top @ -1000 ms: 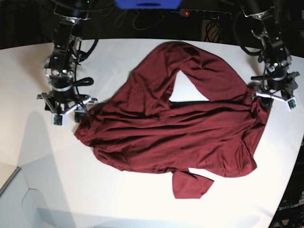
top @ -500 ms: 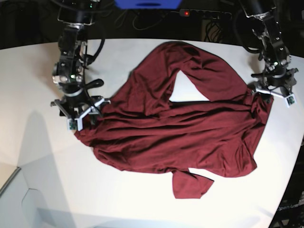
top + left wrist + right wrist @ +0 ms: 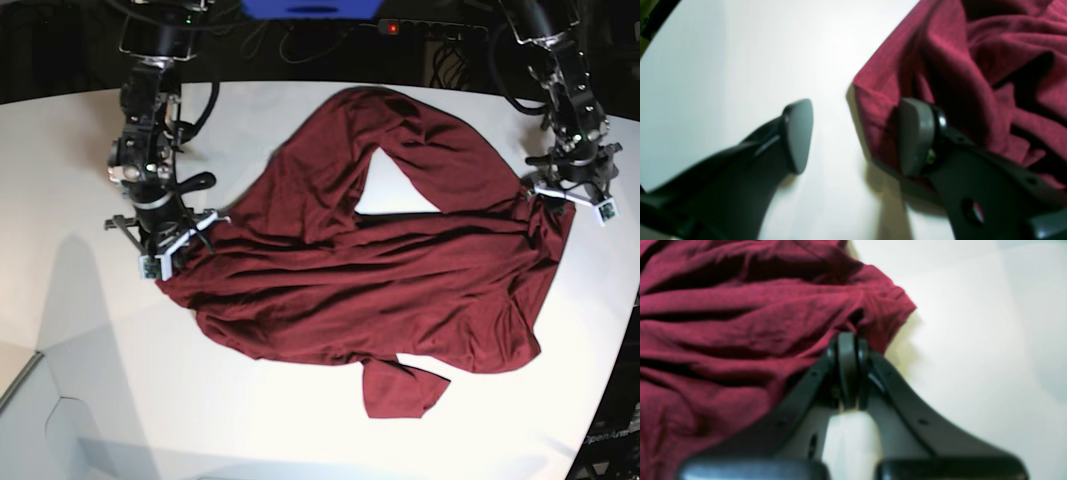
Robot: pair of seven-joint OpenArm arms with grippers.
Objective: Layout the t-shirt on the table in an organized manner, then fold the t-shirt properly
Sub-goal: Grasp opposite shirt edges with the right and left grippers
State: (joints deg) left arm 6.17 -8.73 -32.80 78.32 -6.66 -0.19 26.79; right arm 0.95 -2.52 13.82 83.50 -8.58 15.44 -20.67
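- Progress: the shirt (image 3: 380, 270) lies bunched and creased mid-surface (image 3: 80, 330), not yet spread; layout and folding remain.
- Right fingers (image 3: 847, 340): pressed together, pinching the shirt's edge.
- Left fingers (image 3: 853, 136): apart, straddling a hem corner, nothing clamped.
- Fabric: maroon, thin, rumpled; one sleeve protrudes at the near edge.
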